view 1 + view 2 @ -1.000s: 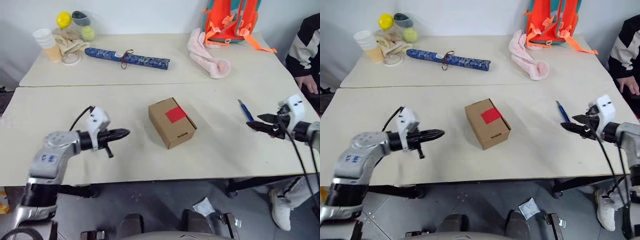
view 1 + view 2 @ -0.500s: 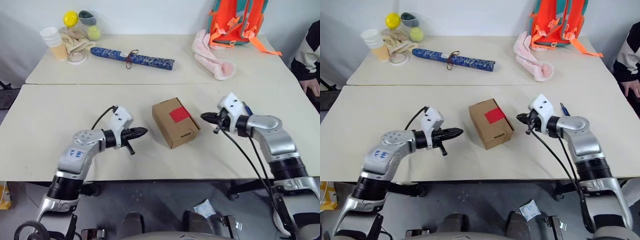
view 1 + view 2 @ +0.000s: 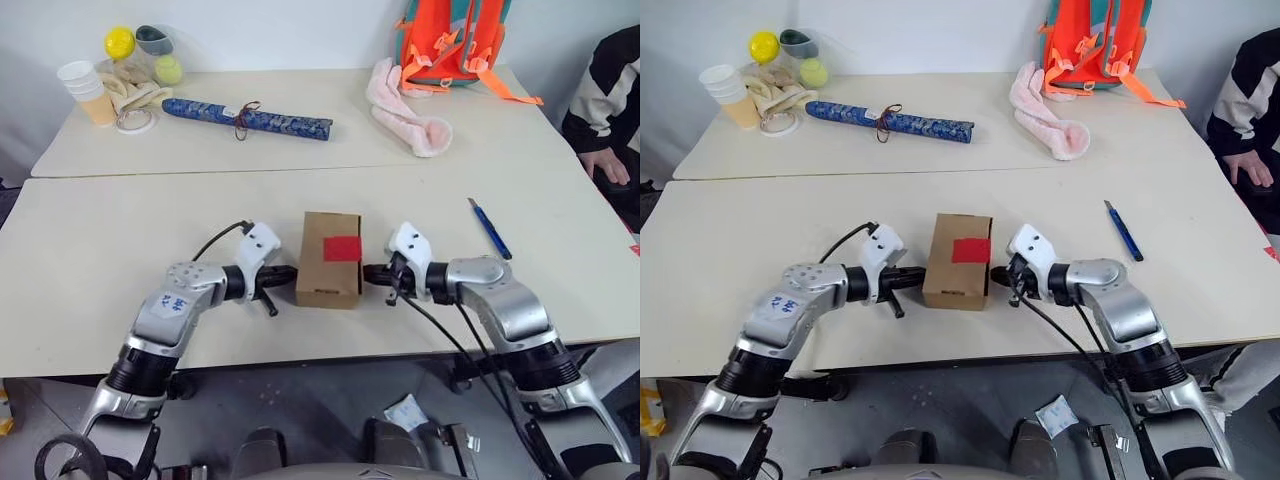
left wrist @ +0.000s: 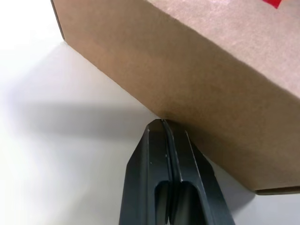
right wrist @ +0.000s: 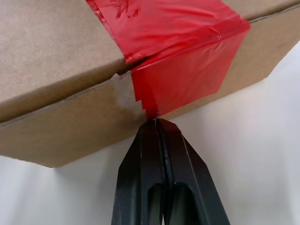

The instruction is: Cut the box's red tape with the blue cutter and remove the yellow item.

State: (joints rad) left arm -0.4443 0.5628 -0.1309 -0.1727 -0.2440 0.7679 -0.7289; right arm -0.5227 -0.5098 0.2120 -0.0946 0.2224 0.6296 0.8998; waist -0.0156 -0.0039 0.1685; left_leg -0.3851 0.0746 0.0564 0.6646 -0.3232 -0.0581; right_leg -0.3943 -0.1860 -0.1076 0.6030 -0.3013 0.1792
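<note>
Brown cardboard box (image 3: 330,258) resting on the near desk (image 3: 120,260), close to its front edge and about midway between its side edges, lid up. Red tape (image 3: 341,248) lies across the lid and folds over the box's right side wall, as the right wrist view shows (image 5: 183,61). Left pincer (image 3: 290,272), fingers pressed together and holding nothing, has its tips against the lower part of the box's left wall; the left wrist view shows the shut fingers (image 4: 159,178) meeting the cardboard just above the desk surface. Right pincer (image 3: 368,272), likewise shut and empty, has its tips at the opposite wall, at the lower edge of the tape flap. The box thus sits between the two pincers. Blue cutter (image 3: 490,227) lies flat on the same desk, well apart from the box, toward the right edge. On the far desk: a long patterned blue roll (image 3: 250,115) tied with string, a pink cloth (image 3: 405,105), paper cups (image 3: 82,90) and a small yellow ball (image 3: 119,42) at the far left corner, and an orange backpack (image 3: 455,40) at the rear edge.
</note>
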